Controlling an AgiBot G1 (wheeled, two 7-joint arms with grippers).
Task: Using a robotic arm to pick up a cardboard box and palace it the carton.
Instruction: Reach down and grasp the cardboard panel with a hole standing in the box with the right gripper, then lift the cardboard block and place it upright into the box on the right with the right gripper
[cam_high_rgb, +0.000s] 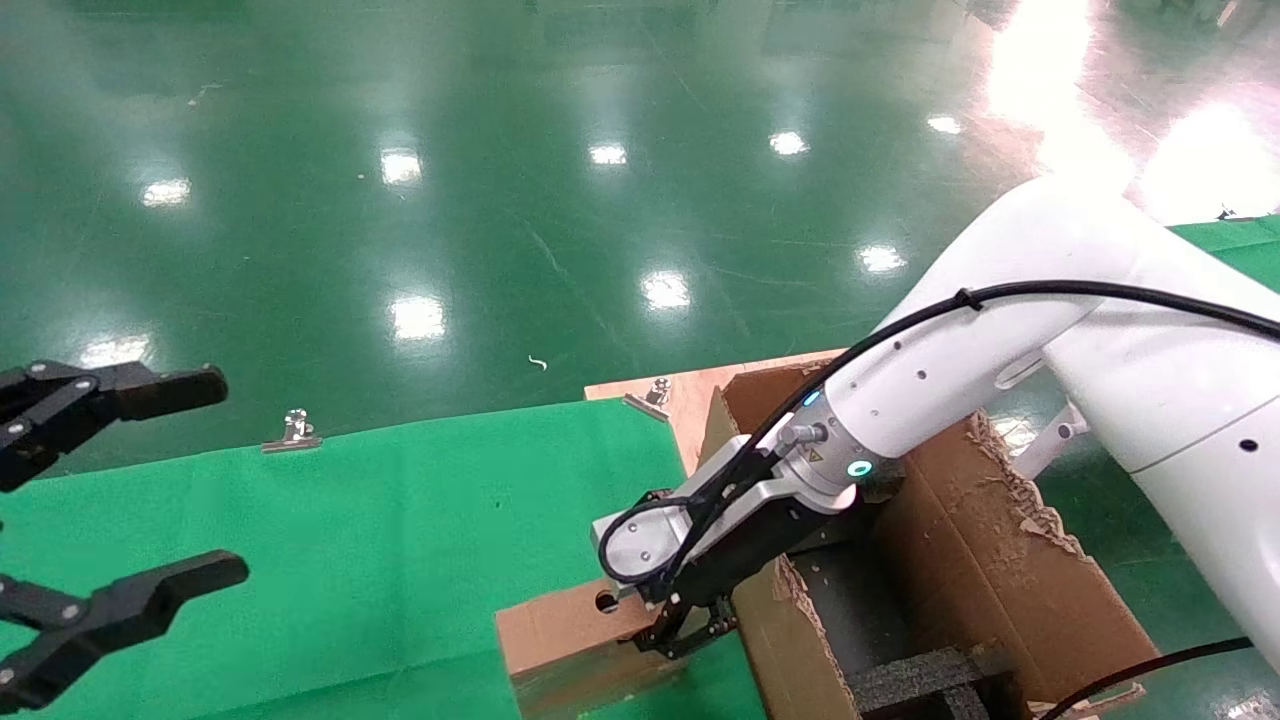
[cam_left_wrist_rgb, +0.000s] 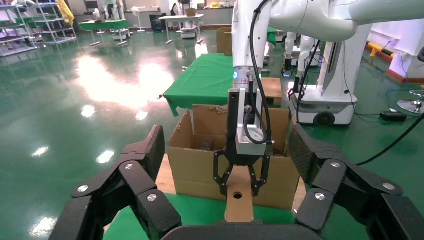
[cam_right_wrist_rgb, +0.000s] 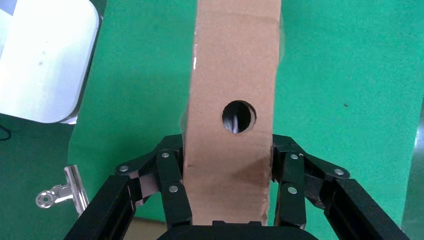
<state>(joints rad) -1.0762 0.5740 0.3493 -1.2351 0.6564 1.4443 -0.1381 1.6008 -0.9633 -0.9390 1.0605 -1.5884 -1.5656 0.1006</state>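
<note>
The small brown cardboard box (cam_high_rgb: 560, 630) (cam_right_wrist_rgb: 232, 75), with a round hole in its top face, lies level on the green cloth. The white robotic arm's right gripper (cam_high_rgb: 680, 625) (cam_right_wrist_rgb: 229, 160) is closing on it, black fingers (cam_right_wrist_rgb: 170, 175) beside both long sides at one end. The large carton (cam_high_rgb: 990, 560) (cam_left_wrist_rgb: 200, 160), with ragged flaps, stands just to the right of the box. My left gripper (cam_high_rgb: 200, 480) (cam_left_wrist_rgb: 227, 145) hangs open at the far left, holding nothing. Its view looks across at the box (cam_left_wrist_rgb: 240, 197).
Black foam inserts (cam_high_rgb: 920, 675) sit inside the carton. Metal binder clips (cam_high_rgb: 292, 432) (cam_high_rgb: 650, 398) hold the green cloth (cam_high_rgb: 380, 540) at its far edge. A wooden board (cam_high_rgb: 690, 395) shows beside the carton. Glossy green floor lies beyond.
</note>
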